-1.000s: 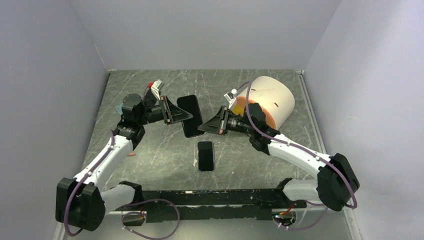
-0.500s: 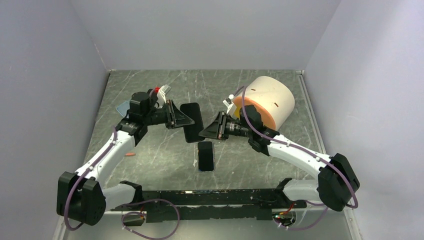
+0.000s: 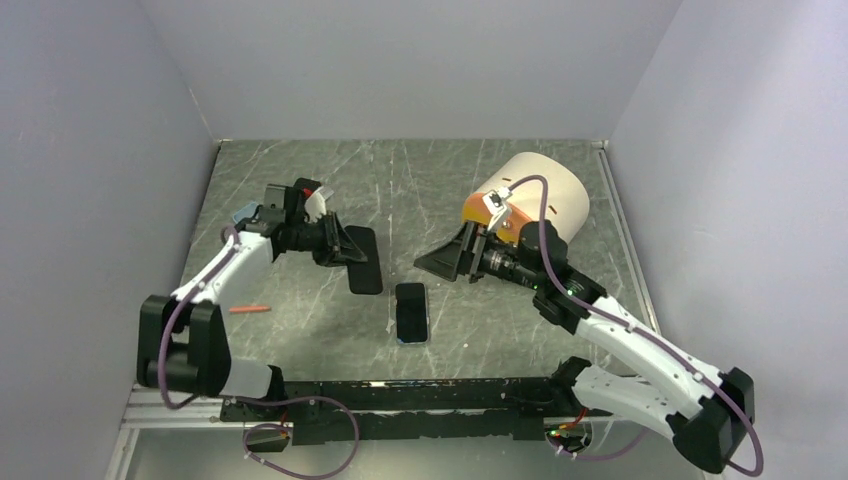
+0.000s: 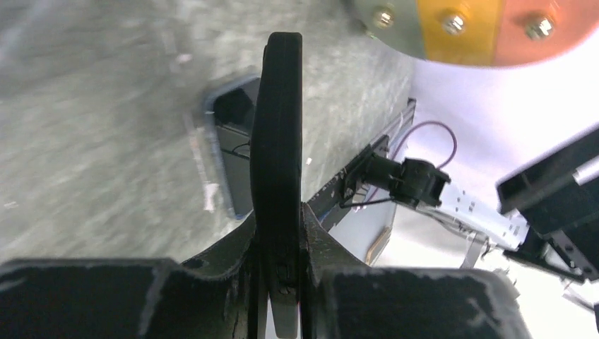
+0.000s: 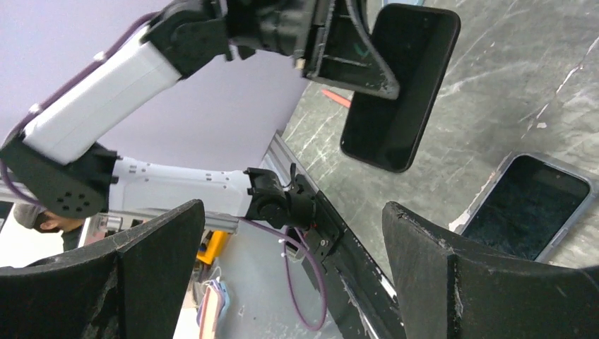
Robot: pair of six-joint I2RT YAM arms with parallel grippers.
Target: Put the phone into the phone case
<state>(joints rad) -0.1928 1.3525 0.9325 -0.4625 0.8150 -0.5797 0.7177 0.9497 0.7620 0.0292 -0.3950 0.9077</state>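
Note:
A black phone (image 3: 365, 265) is clamped edge-on in my left gripper (image 3: 345, 248), left of the table's centre; in the left wrist view the phone (image 4: 277, 127) stands up between the shut jaws of that gripper (image 4: 277, 219). The phone case (image 3: 411, 312), dark with a pale bluish rim, lies flat on the table just right of and nearer than the phone. My right gripper (image 3: 432, 262) hangs open and empty, to the right of both. In the right wrist view the right gripper (image 5: 291, 212) is spread wide, with the phone (image 5: 399, 92) and the phone case (image 5: 526, 208) beyond it.
A large cream cylinder (image 3: 540, 190) with an orange face lies at the back right, behind the right arm. A small red stick (image 3: 248, 309) lies on the table by the left arm. A black rail (image 3: 400, 390) runs along the near edge.
My right gripper has let go of the phone, opened wide and drawn back to the right. The left gripper has carried the phone left and lower.

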